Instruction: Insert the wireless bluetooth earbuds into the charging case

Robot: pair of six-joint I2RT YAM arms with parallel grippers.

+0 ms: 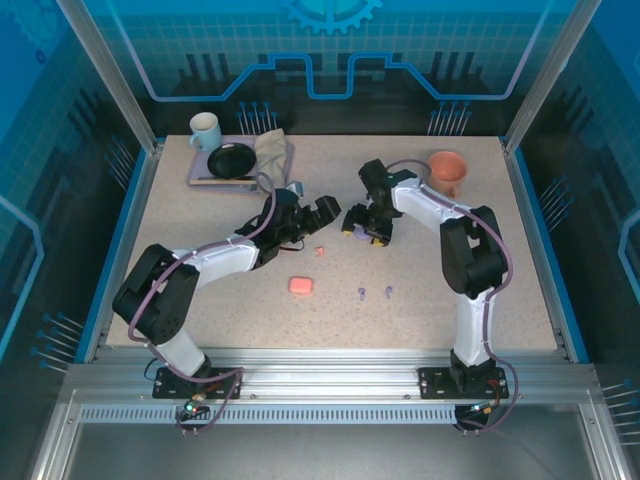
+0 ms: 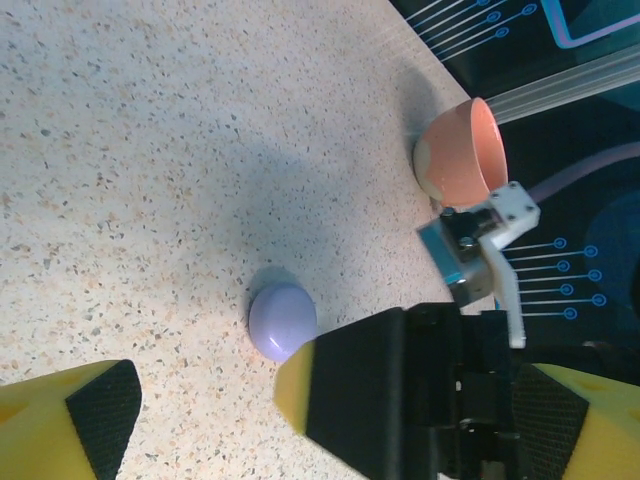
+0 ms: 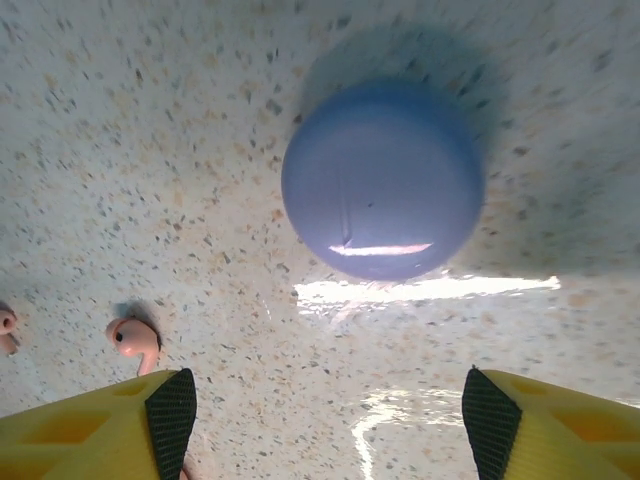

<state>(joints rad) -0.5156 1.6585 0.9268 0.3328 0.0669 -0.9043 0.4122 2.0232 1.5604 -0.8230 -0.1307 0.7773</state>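
On our speckled desk (image 1: 500, 260), the round lilac plastic case (image 3: 382, 180) lies straight ahead of our right end effector (image 3: 330, 415), which is partly open and empty. Tiny pink earbuds (image 3: 130, 340) lie near-left of the case. Our left end effector (image 1: 328, 212) is wide open and empty.

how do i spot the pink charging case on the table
On the table, look midway across, toward the near edge. The pink case lies left of two tiny purple earbuds; it is far bigger, a rounded salmon block.
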